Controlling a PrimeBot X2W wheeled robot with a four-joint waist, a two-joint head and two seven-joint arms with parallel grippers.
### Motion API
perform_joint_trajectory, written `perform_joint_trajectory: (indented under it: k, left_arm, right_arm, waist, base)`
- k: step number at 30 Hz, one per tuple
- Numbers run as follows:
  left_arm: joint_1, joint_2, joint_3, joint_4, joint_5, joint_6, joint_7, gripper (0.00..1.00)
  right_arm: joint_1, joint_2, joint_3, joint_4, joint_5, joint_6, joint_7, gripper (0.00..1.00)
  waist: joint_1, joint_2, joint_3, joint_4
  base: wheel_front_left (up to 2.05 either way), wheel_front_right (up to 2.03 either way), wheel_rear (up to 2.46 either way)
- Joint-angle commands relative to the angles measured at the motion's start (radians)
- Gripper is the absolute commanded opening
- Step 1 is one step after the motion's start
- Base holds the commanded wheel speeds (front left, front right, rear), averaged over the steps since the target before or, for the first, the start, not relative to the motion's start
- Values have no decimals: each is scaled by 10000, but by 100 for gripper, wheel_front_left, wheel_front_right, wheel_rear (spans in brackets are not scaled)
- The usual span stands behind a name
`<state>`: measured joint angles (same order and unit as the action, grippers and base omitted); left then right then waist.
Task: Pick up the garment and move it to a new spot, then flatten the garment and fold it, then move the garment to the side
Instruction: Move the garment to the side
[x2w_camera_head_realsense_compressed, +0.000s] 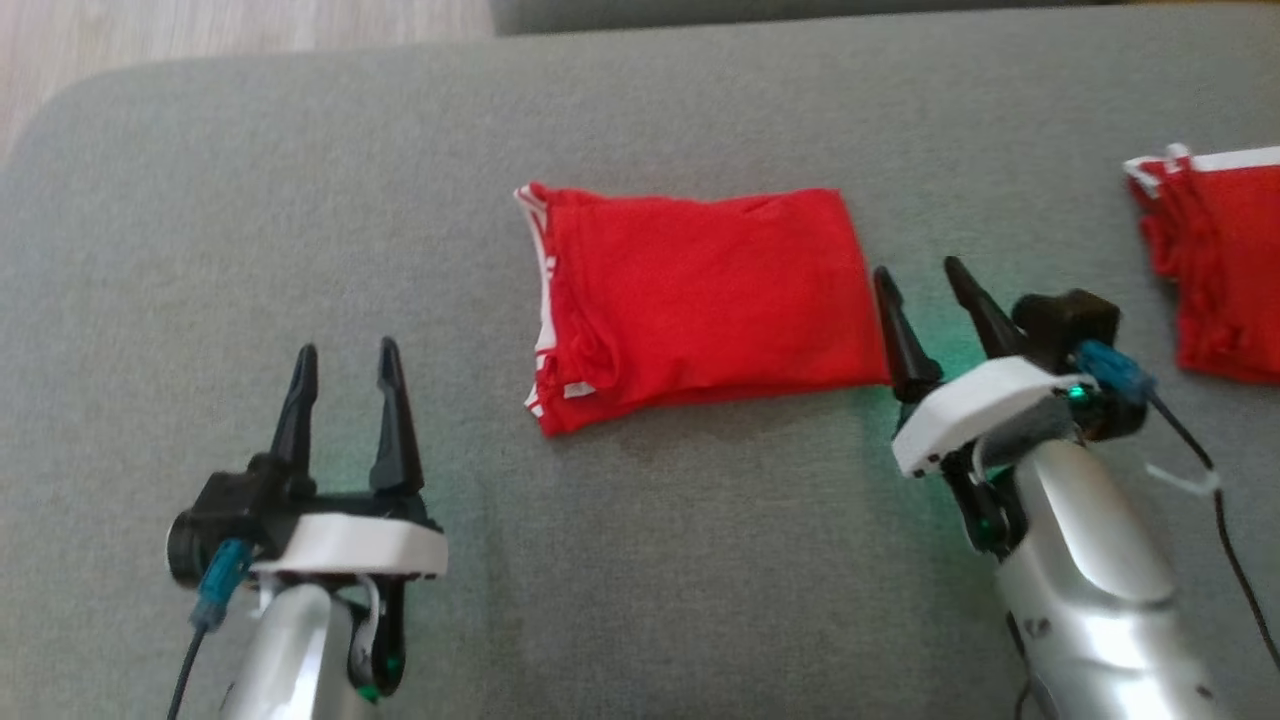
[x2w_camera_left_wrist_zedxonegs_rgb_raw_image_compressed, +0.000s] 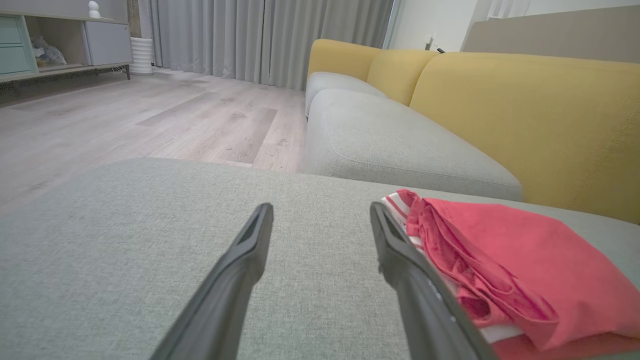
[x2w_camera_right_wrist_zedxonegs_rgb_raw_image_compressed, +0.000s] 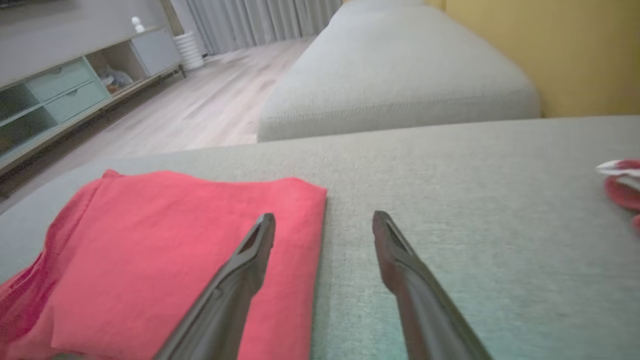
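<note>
A red garment (x2w_camera_head_realsense_compressed: 700, 300) with white trim lies folded into a rectangle in the middle of the grey cushion (x2w_camera_head_realsense_compressed: 250, 200). My right gripper (x2w_camera_head_realsense_compressed: 920, 270) stands open at the garment's right edge, its left finger just over the cloth (x2w_camera_right_wrist_zedxonegs_rgb_raw_image_compressed: 175, 260) and nothing between the fingers. My left gripper (x2w_camera_head_realsense_compressed: 345, 355) is open too, well to the left of the garment and nearer to me, empty. The left wrist view shows the garment's layered, white-trimmed edge (x2w_camera_left_wrist_zedxonegs_rgb_raw_image_compressed: 500, 260) to the right of that gripper (x2w_camera_left_wrist_zedxonegs_rgb_raw_image_compressed: 320, 210).
A second folded red garment with white trim (x2w_camera_head_realsense_compressed: 1215, 260) lies at the cushion's right edge. Past the cushion stand a grey sofa seat (x2w_camera_left_wrist_zedxonegs_rgb_raw_image_compressed: 400, 145) with yellow backrests (x2w_camera_left_wrist_zedxonegs_rgb_raw_image_compressed: 525, 110), wooden floor (x2w_camera_left_wrist_zedxonegs_rgb_raw_image_compressed: 150, 110) and a low cabinet (x2w_camera_left_wrist_zedxonegs_rgb_raw_image_compressed: 60, 45).
</note>
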<state>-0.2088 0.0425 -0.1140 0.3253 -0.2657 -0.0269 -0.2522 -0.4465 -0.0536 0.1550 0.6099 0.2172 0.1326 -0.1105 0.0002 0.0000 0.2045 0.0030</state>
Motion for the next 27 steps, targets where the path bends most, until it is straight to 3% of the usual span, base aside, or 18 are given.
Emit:
perform_joint_trajectory:
  k: [1, 4, 10, 17, 18, 19, 20, 27]
  left_arm:
    - [-458, 78, 151, -222, -43, -12, -95, 100]
    - [-603, 78, 70, -156, -63, -18, -95, 100]
    - [-615, 78, -14, 49, -57, -17, -95, 100]
    - [-696, 78, -19, 137, 35, -51, -95, 100]
    - [-700, 78, -35, 148, 41, -52, -95, 100]
    - [-694, 78, -49, 158, 44, -48, -95, 100]
    - [-681, 78, -50, 165, 45, -41, -95, 100]
    - [-449, 78, -21, 213, 109, -53, -95, 100]
  right_arm:
    - [-413, 34, 370, 91, 160, -19, 91, 100]
    - [-810, 34, 792, 912, 893, -19, 360, 100]
    - [-1414, 34, 1668, 2743, 844, -19, 792, 100]
    - [-1832, 34, 2415, 3755, 1090, -19, 908, 100]
    - [-1855, 34, 2483, 3841, 1148, -19, 894, 85]
    - [-1876, 34, 2550, 3904, 1218, -19, 863, 11]
    - [-1907, 34, 2613, 3943, 1267, -19, 787, 0]
    - [-2187, 34, 2660, 4248, 820, -19, -105, 0]
  waist:
    - [-2, 0, 280, 229]
    - [-2, 0, 420, 395]
    - [-2, 0, 390, 553]
    - [-2, 0, 313, 650]
    - [-2, 0, 279, 657]
    - [-2, 0, 244, 654]
    - [-2, 0, 191, 636]
    - [-2, 0, -360, 256]
  base:
    - [0, 0, 0]
    - [0, 0, 0]
    - [0, 0, 0]
    - [0, 0, 0]
    - [0, 0, 0]
    - [0, 0, 0]
    - [0, 0, 0]
    - [0, 0, 0]
